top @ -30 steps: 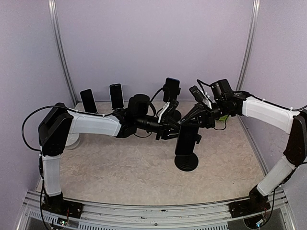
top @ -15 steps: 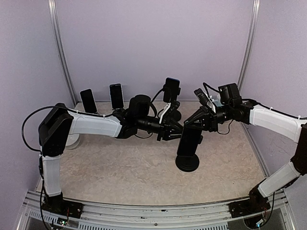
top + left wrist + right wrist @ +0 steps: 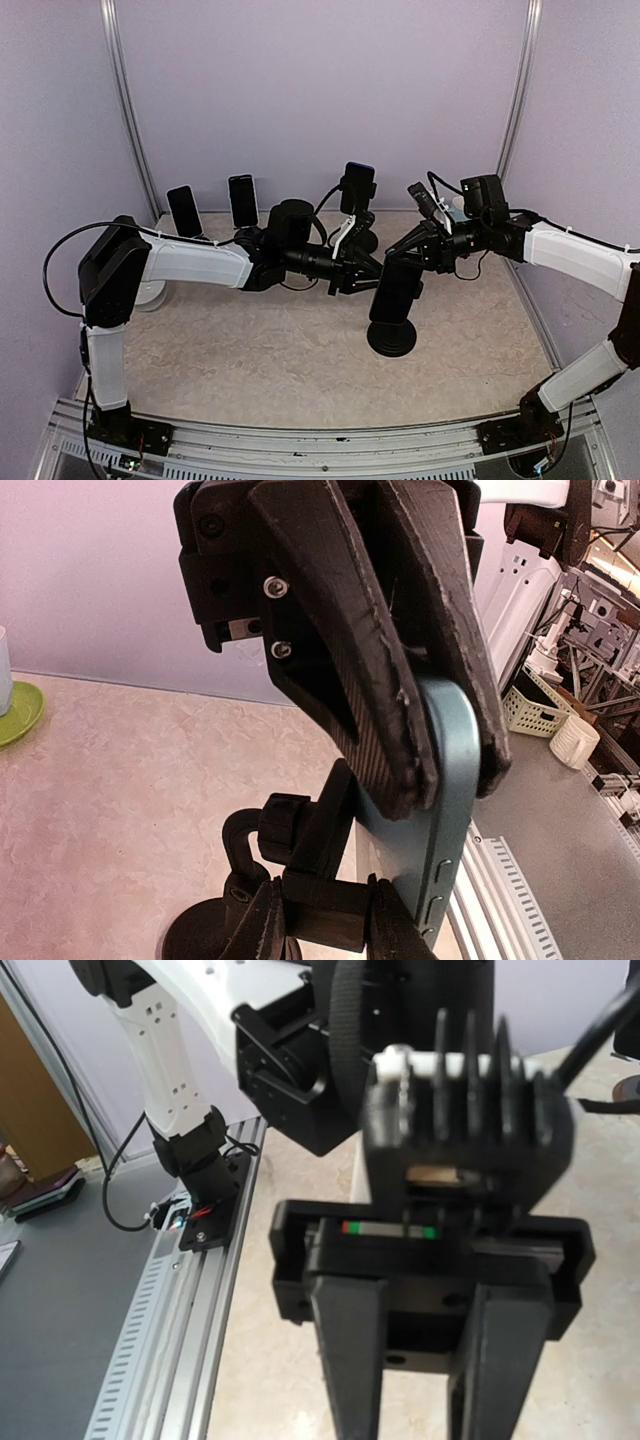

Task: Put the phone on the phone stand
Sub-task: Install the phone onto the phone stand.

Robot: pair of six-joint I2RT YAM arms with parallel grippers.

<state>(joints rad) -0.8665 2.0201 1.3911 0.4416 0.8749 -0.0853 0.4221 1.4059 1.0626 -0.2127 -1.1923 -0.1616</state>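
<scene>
Two hands meet at the phone stand, which sits on the table. The right hand is clamped on the upper part of the phone, one finger on each face. The phone's lower part sits upright against the stand's cradle. The left hand is at the stand's head. Its fingers show apart in its own view, but I cannot tell whether they pinch anything.

The step looks like final seating. Keep the phone flat to the cradle's back and press it down until its bottom edge rests on the cradle. Loosen the grip slowly only after that. The stand probably swivels at its neck, so steadying the head with the left hand should help.

The phone is a smooth teal slab with rounded edges and side buttons, likely slippery. The fingers are rough, ridged black plastic. The stand is matte black, with a knurled knob, a jointed neck and a round disc base. The table is mottled beige.
</scene>
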